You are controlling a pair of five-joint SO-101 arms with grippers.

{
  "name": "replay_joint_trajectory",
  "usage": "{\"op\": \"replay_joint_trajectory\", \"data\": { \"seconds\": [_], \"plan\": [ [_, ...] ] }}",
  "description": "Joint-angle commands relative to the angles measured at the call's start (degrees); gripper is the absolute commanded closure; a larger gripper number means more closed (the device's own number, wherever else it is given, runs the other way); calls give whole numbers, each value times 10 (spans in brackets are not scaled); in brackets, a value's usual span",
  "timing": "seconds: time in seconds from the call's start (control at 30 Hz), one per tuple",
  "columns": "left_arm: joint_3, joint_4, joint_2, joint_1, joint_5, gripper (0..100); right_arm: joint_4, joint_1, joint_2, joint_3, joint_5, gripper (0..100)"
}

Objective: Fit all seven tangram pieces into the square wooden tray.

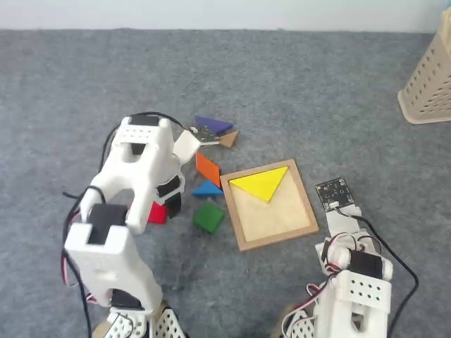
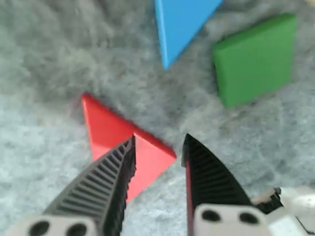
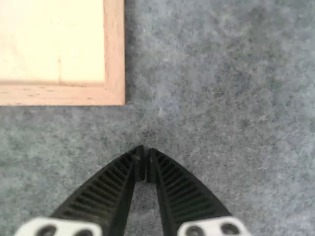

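Note:
The square wooden tray lies right of centre with a yellow triangle set in its far corner. Left of it on the carpet lie an orange piece, a blue triangle, a green square and a red triangle. A purple triangle and a small tan triangle sit farther back. My left gripper is open, low over the red triangle, whose corner lies between its fingers. My right gripper is shut over bare carpet just off the tray's corner.
A beige slotted basket stands at the far right edge. In the left wrist view the blue triangle and green square lie just beyond the red one. Grey carpet covers the whole table.

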Motion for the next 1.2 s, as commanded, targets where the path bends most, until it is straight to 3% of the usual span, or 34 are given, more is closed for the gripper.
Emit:
{"op": "replay_joint_trajectory", "data": {
  "seconds": [0.0,0.2,0.47,0.8,1.0,1.17],
  "plan": [
    [54,-38,-152,-24,2,856,-12,-12,-11,-4,7,985],
    [205,-96,-315,-126,37,856,-12,-12,-11,-4,7,985],
    [269,-154,-245,-238,51,857,-12,-12,-11,-4,8,985],
    [82,-186,-37,-242,102,858,-12,-12,-11,-4,8,985],
    [-90,-149,57,-241,161,858,-12,-12,-11,-4,8,985],
    [-176,-58,71,-240,169,859,-12,-12,-11,-4,8,985]
  ]
}}
